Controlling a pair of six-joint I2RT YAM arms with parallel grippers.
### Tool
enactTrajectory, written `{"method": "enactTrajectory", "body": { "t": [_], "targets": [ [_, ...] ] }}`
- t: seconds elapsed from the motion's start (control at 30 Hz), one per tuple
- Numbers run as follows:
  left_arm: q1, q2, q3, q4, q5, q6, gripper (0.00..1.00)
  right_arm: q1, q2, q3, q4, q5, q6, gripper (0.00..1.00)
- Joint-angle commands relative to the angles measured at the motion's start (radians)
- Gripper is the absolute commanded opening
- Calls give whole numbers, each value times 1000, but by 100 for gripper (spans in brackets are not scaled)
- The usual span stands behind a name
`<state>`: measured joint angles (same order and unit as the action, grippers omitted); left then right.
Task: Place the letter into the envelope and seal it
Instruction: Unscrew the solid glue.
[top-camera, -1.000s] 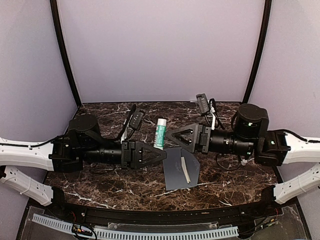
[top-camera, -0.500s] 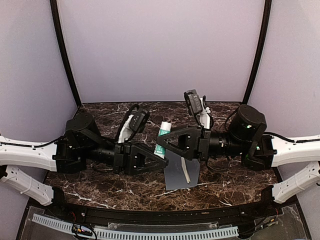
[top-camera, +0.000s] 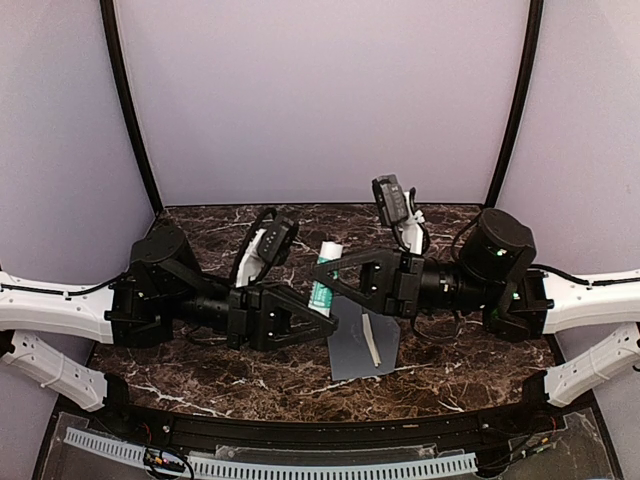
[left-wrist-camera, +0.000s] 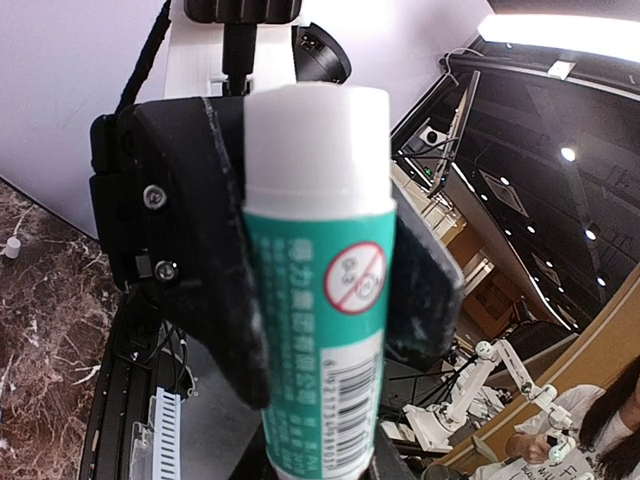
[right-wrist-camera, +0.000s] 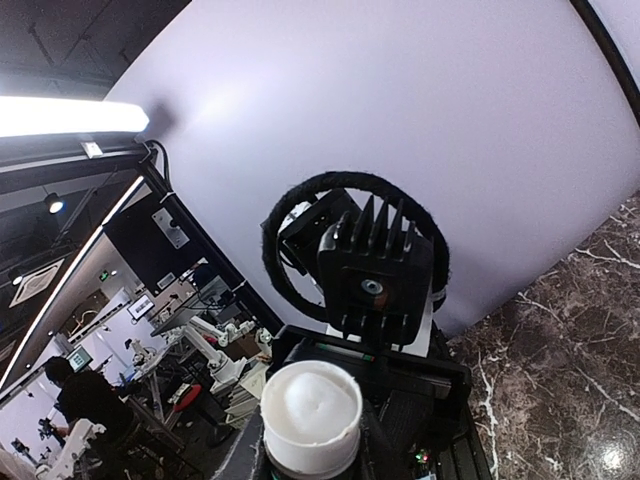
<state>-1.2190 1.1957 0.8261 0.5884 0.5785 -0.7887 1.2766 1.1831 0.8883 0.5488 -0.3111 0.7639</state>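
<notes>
- Right gripper (top-camera: 320, 270) is clamped on the upper end of the glue stick (left-wrist-camera: 318, 250). Its fingers (left-wrist-camera: 215, 230) press both sides and cover some of the teal label just below the white cap.
- Left gripper (top-camera: 323, 313) is closed on the stick's lower end. The stick hangs tilted between the two claws, off the marble table (top-camera: 250, 375).
- Envelope (top-camera: 350, 350) lies flat on the table just below the claws, partly under the right one, with a pale narrow strip (top-camera: 369, 340) on it. Can't tell whether the letter is inside.
- Looks like the uncapping step, getting glue ready for the flap.
- Concern: the right pads seem to sit below the cap seam. If they pinch the body, a pull won't separate anything. I'd want them on the cap only.
- The left side should hold firm and not move, so that only the right arm travels.
- Pull straight along the stick's axis, perhaps with a slight twist. A sideways pull would likely lever the stick out of the left grip.
- Keep the separation short and slow so the cap doesn't pop free and fly.
- Do it clear of the envelope, so a slip doesn't knock it or smear glue on it.
</notes>
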Motion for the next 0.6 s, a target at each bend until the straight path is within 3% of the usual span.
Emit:
{"method": "enactTrajectory", "body": {
  "t": [0.0, 0.3, 0.57],
  "targets": [
    [0, -36, 9, -84, -106, 47, 0, 8, -12, 12, 9, 18, -5, 0],
    [8, -77, -2, -205, -293, 63, 0, 19, 2, 37, -119, 106, -27, 0],
    [10, -62, 54, -377, -438, 100, 0, 40, 73, 152, -382, 293, -21, 0]
  ]
}}
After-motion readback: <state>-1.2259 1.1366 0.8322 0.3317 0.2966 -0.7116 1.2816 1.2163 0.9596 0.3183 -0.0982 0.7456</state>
